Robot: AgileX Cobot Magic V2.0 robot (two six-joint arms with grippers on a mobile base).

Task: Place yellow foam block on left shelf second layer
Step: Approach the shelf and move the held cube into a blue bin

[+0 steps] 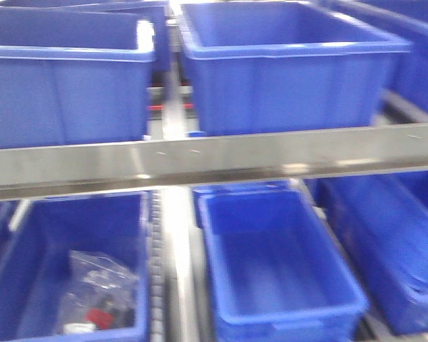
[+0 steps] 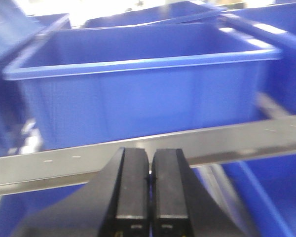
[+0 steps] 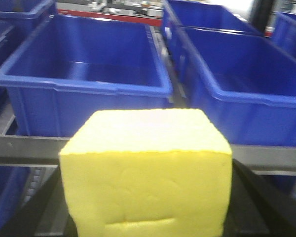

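The right gripper (image 3: pixel 148 219) holds the yellow foam block (image 3: pixel 147 163) clamped in its grasp, just on the near side of the grey shelf rail (image 3: pixel 19 148), while the left gripper (image 2: pixel 150 190) has its jaws pressed together on nothing. To place it well, the arm should, I judge, lift the block clear of the rail and the near rim of the left blue bin (image 3: pixel 84 86), carry it over the bin's floor and only then open, since soft foam squeezed this way may snag an edge and tumble out
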